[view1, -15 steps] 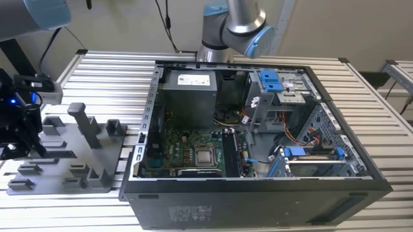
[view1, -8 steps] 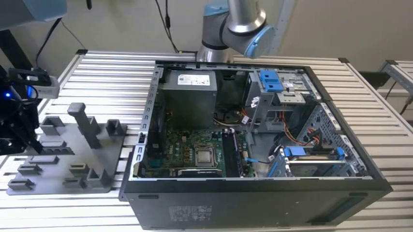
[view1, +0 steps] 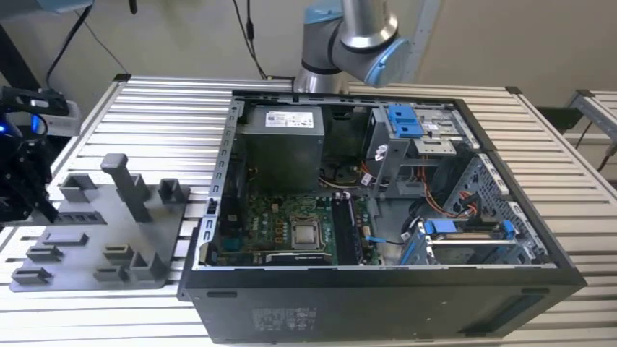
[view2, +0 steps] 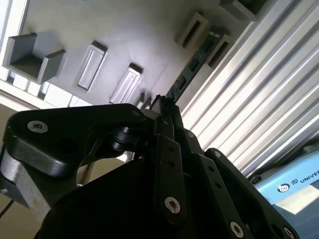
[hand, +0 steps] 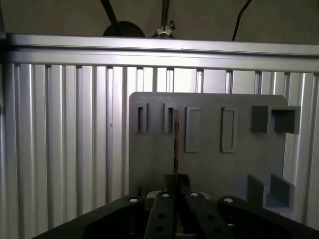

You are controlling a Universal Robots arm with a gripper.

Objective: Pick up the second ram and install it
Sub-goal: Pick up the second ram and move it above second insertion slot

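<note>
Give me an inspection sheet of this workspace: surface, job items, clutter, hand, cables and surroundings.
Surface: slatted metal table, carrying a gray holder tray and an open computer case.
Job's things: the second ram, seen edge-on in the first wrist view, held above the tray.
Clutter: a pale blue box past the slats in the second wrist view.
Hand: the hand looks shut on the ram, at the exterior view's left.
Cables: black cables hang behind the table; coloured wires lie inside the case.
Surroundings: pale wall; arm base behind the case.
</note>
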